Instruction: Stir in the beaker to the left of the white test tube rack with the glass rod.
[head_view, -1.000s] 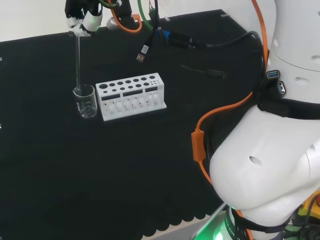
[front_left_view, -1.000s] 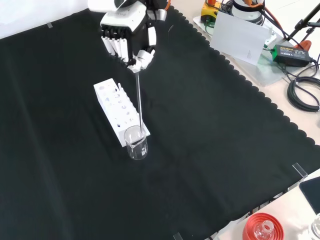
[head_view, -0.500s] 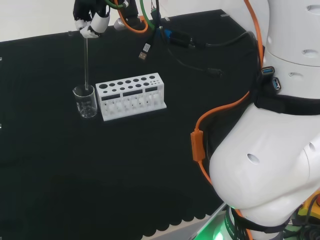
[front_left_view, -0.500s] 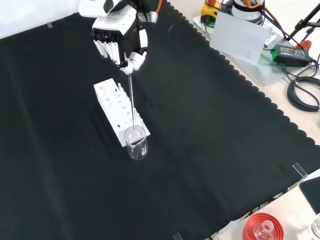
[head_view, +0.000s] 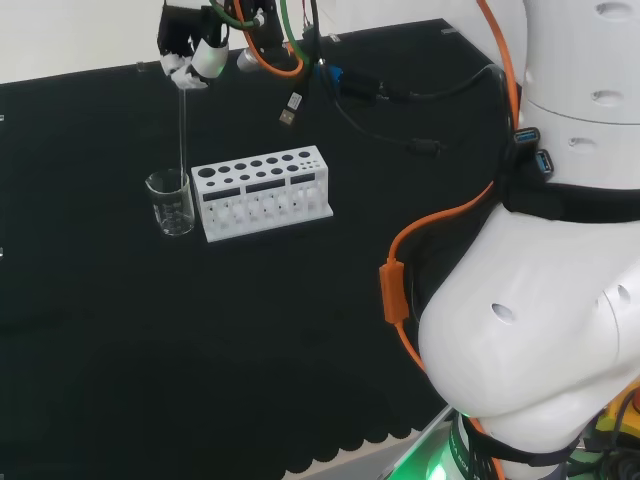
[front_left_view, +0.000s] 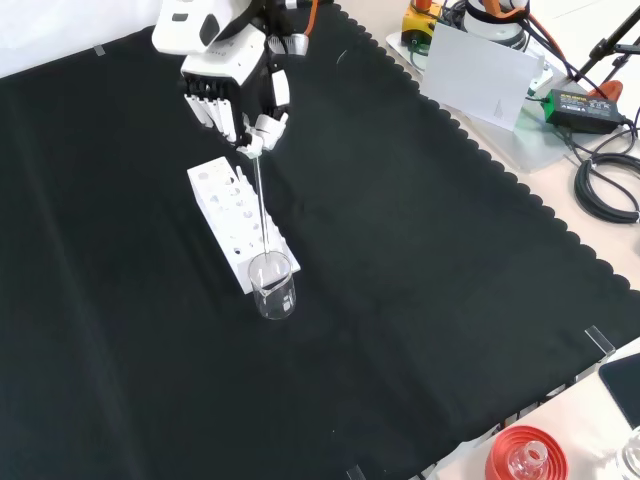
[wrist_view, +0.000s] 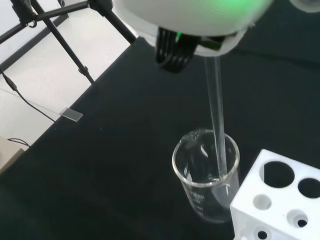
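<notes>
the hand (front_left_view: 232, 88) was pinched round the top end of the glass rod (front_left_view: 260, 200), fingertips (head_view: 192, 70) curled on it high above the cloth (front_left_view: 420, 300). in the front view the hand sat at about 11 o'clock from the beaker (front_left_view: 273, 285), and the rod ran down from it toward 5 o'clock, leaning slightly rather than plumb. its lower end was inside the beaker — the wrist view showed the tip near the wall on the side toward the white test tube rack (wrist_view: 280, 200), though whether it touched the glass i could not tell. in the head view the beaker stood just beside the rack's end, at its 9 o'clock. the rod looked light, stiff, smooth and brittle — likely to slip if held by too little of its length, and to chip or tip the small, light beaker if swept hard against the wall. holding it at the top end seemed right, with small circles kept off the rim.
</notes>
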